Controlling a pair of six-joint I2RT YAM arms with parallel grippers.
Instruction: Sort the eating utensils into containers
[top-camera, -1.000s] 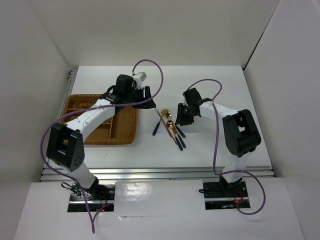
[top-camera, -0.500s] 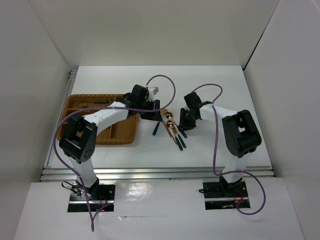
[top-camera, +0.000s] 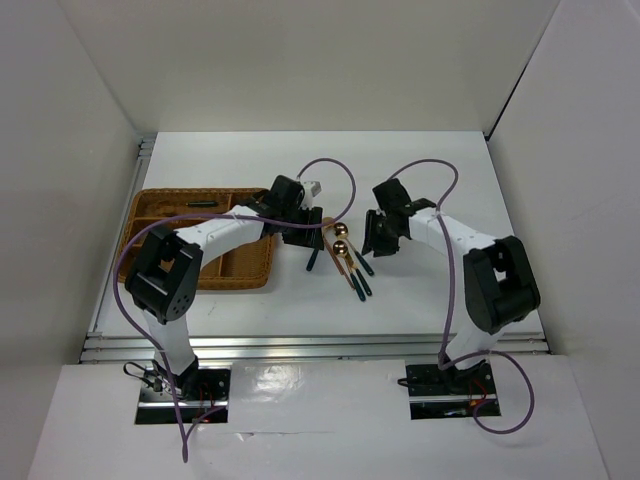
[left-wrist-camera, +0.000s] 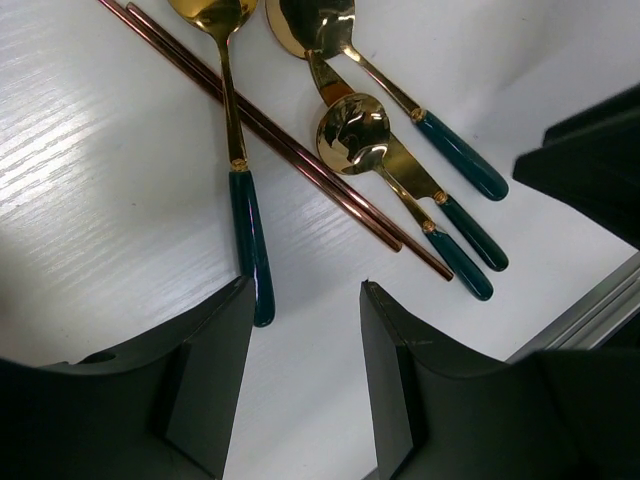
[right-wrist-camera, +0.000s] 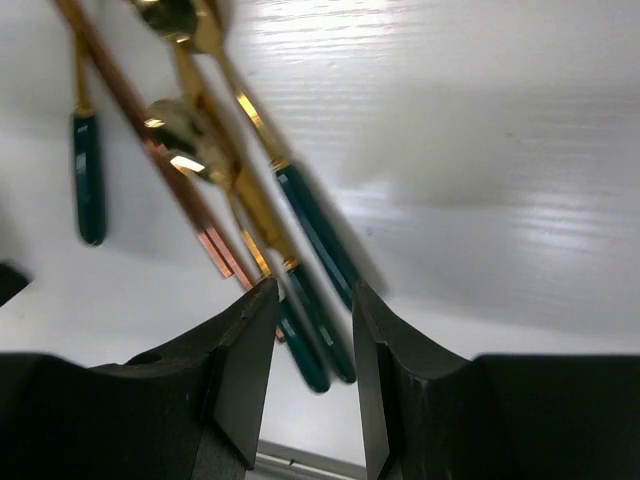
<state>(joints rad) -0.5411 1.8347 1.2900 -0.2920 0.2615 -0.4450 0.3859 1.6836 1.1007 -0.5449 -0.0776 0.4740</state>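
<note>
The eating utensils (top-camera: 347, 260) lie in a loose pile on the white table between my two grippers. In the left wrist view a gold spoon with a teal handle (left-wrist-camera: 245, 215) lies beside two copper-gold chopsticks (left-wrist-camera: 290, 150), and more teal-handled cutlery (left-wrist-camera: 440, 195) is on their far side. My left gripper (left-wrist-camera: 305, 290) is open and empty, its left fingertip just short of that spoon's handle end. My right gripper (right-wrist-camera: 315, 290) is open above two teal handles (right-wrist-camera: 315, 250), which show blurred between its tips. The containers are the compartments of a brown wicker tray (top-camera: 250, 275) at the left.
One dark utensil (top-camera: 200, 205) lies in the tray's far compartment. White walls close in the table on three sides. A metal rail (top-camera: 320, 345) runs along the near edge. Purple cables loop above both arms.
My left gripper has come down at the left edge of the utensil pile. My right gripper has shifted only slightly over the handles, while its arm's elbow moved right.
</note>
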